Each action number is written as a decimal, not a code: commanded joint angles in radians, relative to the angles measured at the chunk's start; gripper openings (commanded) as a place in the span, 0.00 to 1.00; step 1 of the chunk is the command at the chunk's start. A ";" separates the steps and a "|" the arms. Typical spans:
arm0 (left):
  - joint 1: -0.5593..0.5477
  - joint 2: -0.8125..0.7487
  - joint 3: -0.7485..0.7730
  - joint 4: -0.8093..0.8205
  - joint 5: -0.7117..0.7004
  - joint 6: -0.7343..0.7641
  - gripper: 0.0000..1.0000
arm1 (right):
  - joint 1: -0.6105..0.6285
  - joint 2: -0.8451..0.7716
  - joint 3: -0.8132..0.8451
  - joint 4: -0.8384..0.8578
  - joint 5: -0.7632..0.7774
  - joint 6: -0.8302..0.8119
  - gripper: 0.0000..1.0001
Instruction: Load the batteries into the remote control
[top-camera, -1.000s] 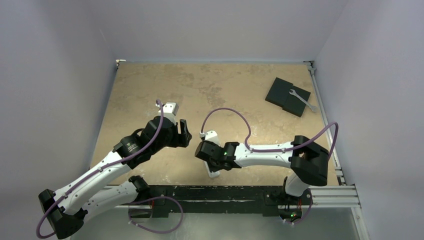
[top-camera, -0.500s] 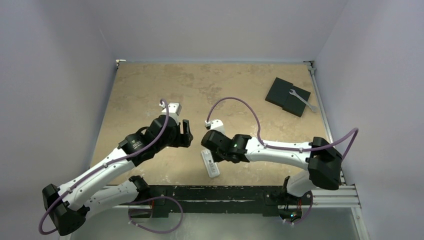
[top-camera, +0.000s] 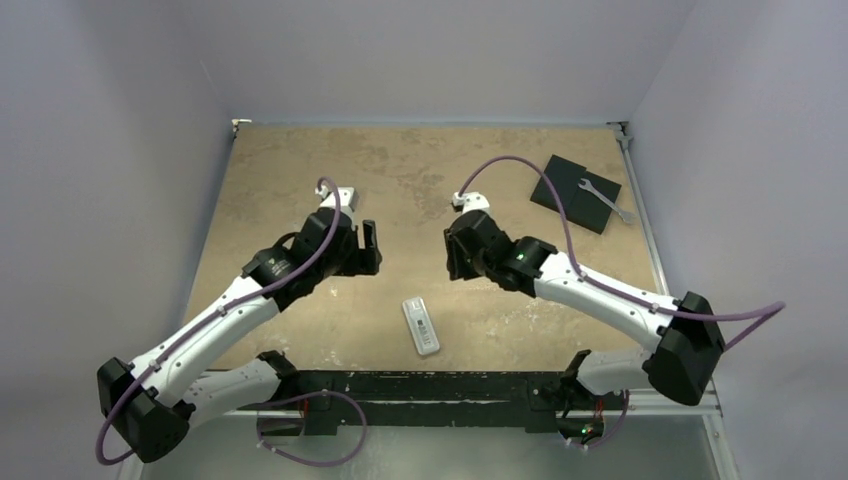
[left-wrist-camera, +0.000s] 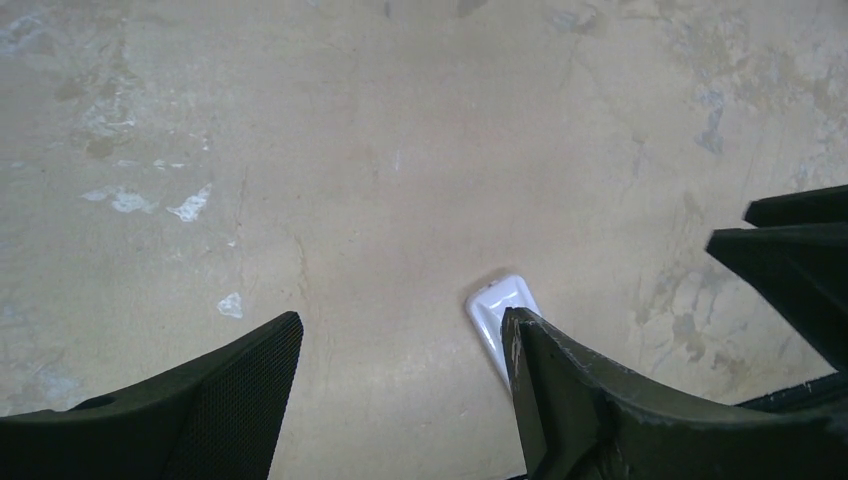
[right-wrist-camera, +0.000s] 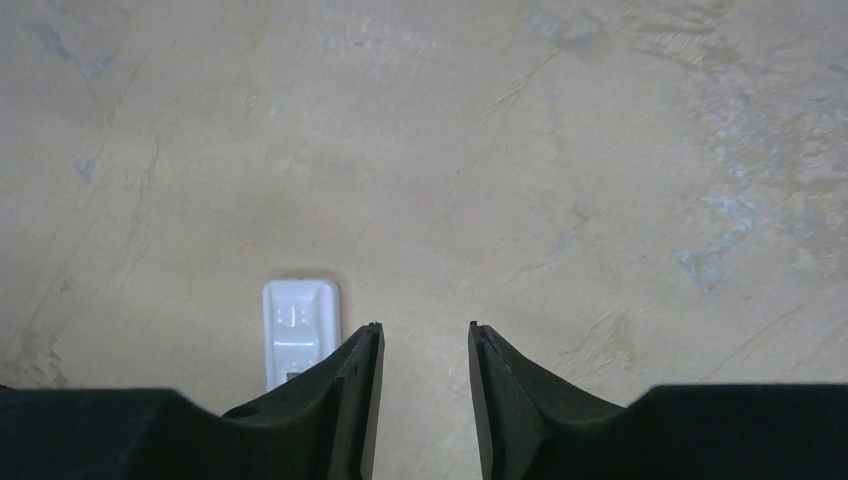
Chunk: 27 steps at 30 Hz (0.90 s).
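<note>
One small white remote (top-camera: 421, 325) is lying flat on the worktop (top-camera: 300, 170) near its front edge, between the two arms, with grey marks showing along it. Left fingers (left-wrist-camera: 230, 400) are gaping wide and right fingers (right-wrist-camera: 340, 400) are standing partly open, both gripping nothing.

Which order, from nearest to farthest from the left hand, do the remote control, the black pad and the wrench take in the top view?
1. The remote control, toward the near edge, beside the left hand.
2. The black pad, at the far right.
3. The wrench, on the pad's right part, a little farther.
</note>
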 joint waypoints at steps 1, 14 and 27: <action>0.116 0.028 0.058 0.020 0.088 0.060 0.73 | -0.108 -0.077 -0.008 0.062 -0.097 -0.096 0.47; 0.438 0.077 0.036 0.048 0.222 0.120 0.74 | -0.244 -0.193 -0.126 0.154 -0.344 -0.117 0.77; 0.496 0.069 -0.035 0.092 0.225 0.106 0.74 | -0.072 -0.156 -0.327 0.335 -0.427 0.001 0.82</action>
